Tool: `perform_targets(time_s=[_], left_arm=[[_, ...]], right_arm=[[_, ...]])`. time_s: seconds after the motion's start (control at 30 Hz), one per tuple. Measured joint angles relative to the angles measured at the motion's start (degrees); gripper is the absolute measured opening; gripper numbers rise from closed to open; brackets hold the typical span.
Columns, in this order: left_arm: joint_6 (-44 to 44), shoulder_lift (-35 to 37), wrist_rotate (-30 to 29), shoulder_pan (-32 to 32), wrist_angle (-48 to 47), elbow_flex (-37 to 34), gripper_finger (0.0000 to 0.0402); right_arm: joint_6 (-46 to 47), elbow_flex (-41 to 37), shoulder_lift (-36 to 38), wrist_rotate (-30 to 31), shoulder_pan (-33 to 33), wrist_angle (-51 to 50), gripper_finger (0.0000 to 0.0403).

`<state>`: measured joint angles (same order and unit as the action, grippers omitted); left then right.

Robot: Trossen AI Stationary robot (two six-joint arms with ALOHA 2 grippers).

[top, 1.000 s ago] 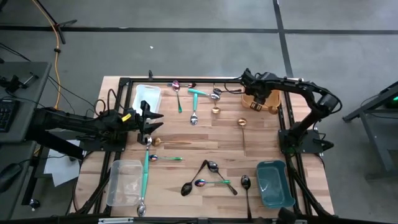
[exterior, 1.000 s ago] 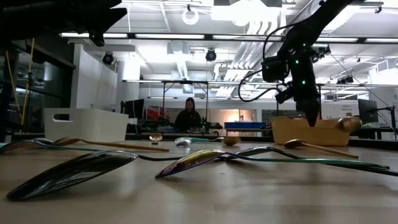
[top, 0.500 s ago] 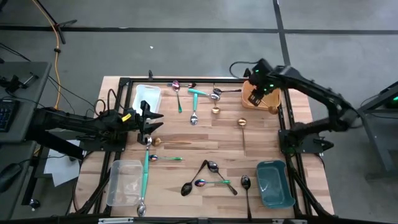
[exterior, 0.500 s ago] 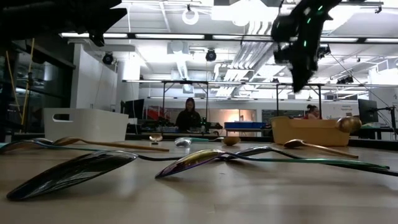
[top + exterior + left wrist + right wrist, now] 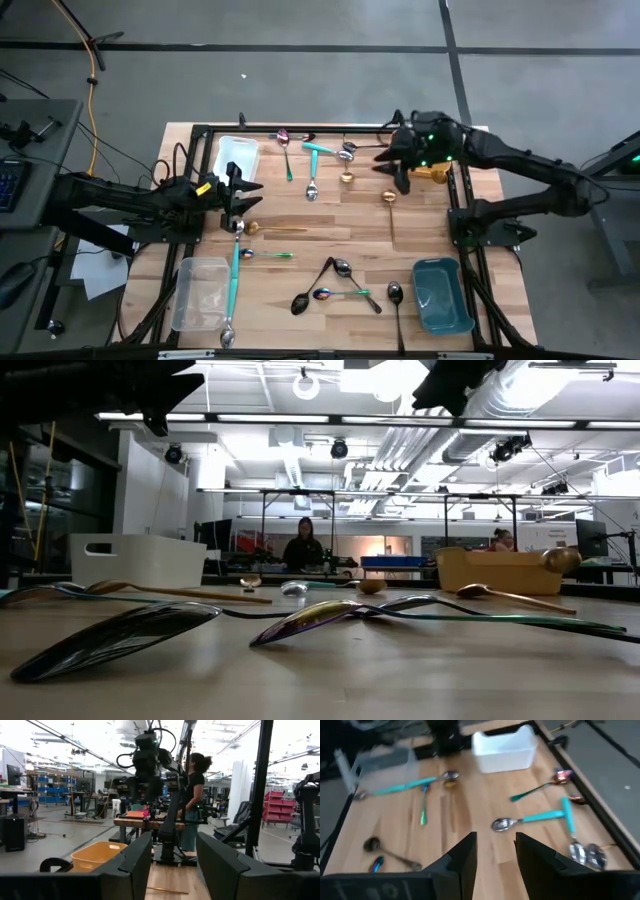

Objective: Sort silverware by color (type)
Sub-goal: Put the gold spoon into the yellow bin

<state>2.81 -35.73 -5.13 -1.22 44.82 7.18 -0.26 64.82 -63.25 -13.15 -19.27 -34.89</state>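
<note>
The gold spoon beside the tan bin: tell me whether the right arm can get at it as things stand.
Probably yes. The right gripper hangs empty with open jaws almost over the gold spoon, which lies alone on bare wood with nothing covering it.

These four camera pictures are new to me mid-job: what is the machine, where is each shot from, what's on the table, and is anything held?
Two dark robot arms work at a wooden table. One picture looks straight down, one looks level across the tabletop, and one sits on each wrist. The left hand waits open near the white bin. The right hand hangs open and empty beside the tan bin. Scattered spoons in gold, black, rainbow and teal lie loose, plus a clear bin and a teal bin.
</note>
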Motion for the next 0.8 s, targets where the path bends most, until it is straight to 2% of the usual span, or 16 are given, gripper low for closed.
perform_targets(time_s=[0.33,0.5,0.63,0.8], left_arm=[[0.1,0.0,0.1,0.0,-0.9,0.0,0.0149],[0.2,0.0,0.1,0.0,-2.2,0.0,0.0149],[1.4,0.0,0.1,0.0,-3.1,0.0,0.0149],[-0.8,0.0,0.1,0.0,-3.1,0.0,0.0149]], right_arm=[[-3.7,-0.2,-6.9,1.7,9.5,0.4,0.0129],[-2.0,-9.4,-4.3,2.6,10.7,10.1,0.0129],[4.6,-21.3,0.1,2.6,11.1,24.8,0.0129],[7.8,-34.2,1.2,2.9,14.1,57.8,0.0129]])
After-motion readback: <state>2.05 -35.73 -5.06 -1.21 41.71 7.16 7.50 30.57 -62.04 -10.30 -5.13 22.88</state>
